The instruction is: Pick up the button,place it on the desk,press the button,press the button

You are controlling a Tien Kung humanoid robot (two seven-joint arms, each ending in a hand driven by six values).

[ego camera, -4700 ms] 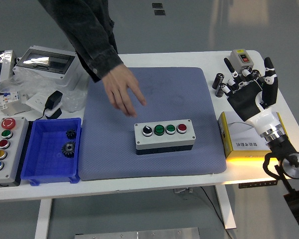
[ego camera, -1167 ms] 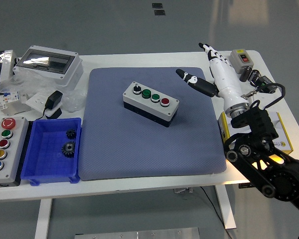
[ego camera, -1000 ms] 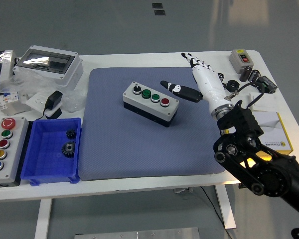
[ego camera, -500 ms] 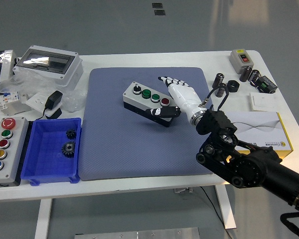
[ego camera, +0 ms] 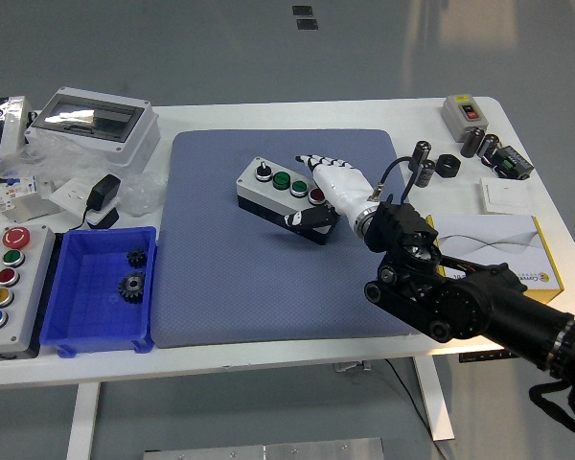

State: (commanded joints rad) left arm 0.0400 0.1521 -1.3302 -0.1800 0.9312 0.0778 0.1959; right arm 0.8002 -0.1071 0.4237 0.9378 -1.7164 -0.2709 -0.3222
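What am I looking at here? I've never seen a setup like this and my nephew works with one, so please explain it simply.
This is a single picture taken from a camera high on a humanoid robot, looking down over its white table. The black arm coming in from the right ends in a white five-fingered right hand. That hand is open around the right end of a grey button box, thumb on the near side and fingers over the top. The box has a black knob, two green buttons and a red one, and sits on a blue mat. To the left are a blue bin holding two small gears and a second button panel. A yellow box lies on the right. The left arm is not visible.
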